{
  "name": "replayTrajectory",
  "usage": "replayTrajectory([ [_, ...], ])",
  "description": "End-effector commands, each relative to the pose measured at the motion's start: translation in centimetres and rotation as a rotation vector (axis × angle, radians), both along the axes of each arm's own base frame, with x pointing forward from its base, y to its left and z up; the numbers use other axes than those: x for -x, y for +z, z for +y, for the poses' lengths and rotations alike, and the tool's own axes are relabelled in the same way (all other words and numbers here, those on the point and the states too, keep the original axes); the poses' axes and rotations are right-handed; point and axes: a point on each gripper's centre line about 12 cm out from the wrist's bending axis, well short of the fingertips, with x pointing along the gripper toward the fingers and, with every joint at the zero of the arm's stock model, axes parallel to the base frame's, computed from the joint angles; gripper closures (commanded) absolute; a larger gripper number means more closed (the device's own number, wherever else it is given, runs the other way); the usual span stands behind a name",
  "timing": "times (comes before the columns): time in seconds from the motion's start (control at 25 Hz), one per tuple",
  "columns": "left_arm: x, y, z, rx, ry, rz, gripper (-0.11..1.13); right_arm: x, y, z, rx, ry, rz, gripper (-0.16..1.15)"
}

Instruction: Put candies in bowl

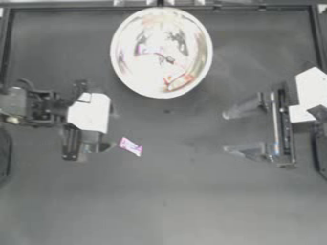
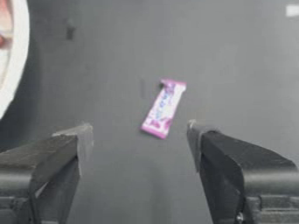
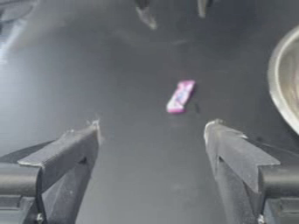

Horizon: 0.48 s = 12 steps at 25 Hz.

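While candy (image 1: 130,146) lies tabled, left hand (image 1: 96,141) gapes.

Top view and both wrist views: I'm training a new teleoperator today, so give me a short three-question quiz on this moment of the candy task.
1. True or false: the purple-and-white candy lies on the table, outside the metal bowl.
2. Which gripper is nearer that candy? A) left gripper B) right gripper
3. Fill in: both grippers' fingers stand ____.

Key: 1. True; it lies apart from the bowl, while other candies show inside the bowl. 2. A; the left gripper sits just beside it, and the right gripper is across the table. 3. Open, with nothing between them.
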Motion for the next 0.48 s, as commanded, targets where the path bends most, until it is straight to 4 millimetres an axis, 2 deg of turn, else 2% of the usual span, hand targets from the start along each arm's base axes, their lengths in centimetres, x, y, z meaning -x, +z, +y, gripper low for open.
replayTrajectory([
  [0.04, -1.6, 0.3, 0.1, -0.01, -0.016, 0.003, 0.05, 0.1, 0.6, 0.3, -0.009, 0.017, -0.041, -0.01],
  [0.24, -3.6, -1.7, 0.0, -0.006, -0.04, 0.08, 0.06, 0.1, 0.6, 0.3, -0.004, 0.023, -0.047, -0.01],
  [0.48, -4.9, -3.3, -0.2, 0.002, -0.051, 0.128, 0.06, 0.1, 0.7, 0.3, -0.003, 0.025, -0.051, -0.01],
])
